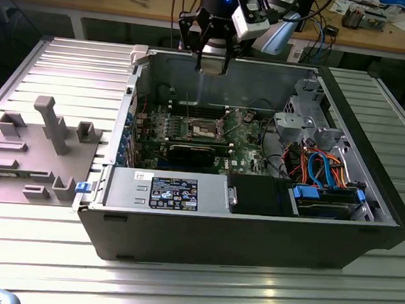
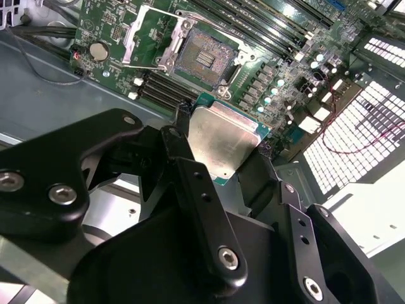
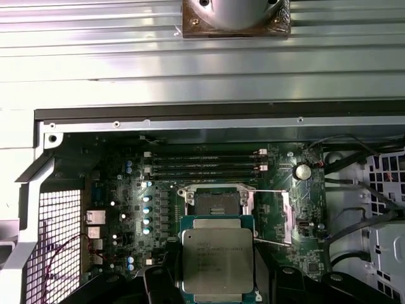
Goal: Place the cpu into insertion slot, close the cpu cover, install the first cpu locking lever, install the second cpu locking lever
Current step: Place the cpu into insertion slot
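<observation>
End effector above open computer case, clamped on cpu | cpu held in air, apart from bare insertion slot | cpu cover flipped open | sticker on case's inner box, print unreadable

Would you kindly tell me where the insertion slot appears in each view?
Exterior view: insertion slot at the middle of the green board.
Second wrist view: it lies beyond the held cpu.
First wrist view: it lies just beyond the cpu.
Shared landmark: the memory slots alongside it.
</observation>
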Controlling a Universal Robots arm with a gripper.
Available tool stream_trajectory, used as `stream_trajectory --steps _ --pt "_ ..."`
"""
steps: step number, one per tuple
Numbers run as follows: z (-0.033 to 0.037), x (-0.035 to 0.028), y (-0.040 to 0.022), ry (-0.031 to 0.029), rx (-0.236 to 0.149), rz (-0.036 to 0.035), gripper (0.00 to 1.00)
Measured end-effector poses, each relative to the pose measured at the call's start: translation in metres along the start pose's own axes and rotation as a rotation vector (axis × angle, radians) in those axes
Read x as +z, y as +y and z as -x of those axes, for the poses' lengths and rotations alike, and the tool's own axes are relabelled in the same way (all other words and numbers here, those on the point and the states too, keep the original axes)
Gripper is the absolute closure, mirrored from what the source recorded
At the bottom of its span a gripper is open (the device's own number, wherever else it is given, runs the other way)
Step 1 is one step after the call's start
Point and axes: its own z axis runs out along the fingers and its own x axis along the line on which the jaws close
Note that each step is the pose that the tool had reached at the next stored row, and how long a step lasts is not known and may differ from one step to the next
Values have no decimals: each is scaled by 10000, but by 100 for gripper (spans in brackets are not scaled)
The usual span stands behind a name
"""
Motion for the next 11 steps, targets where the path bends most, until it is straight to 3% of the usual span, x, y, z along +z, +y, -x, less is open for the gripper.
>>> stream_trajectory --steps 11 --pt "-6 31 -3 0 0 0 45"
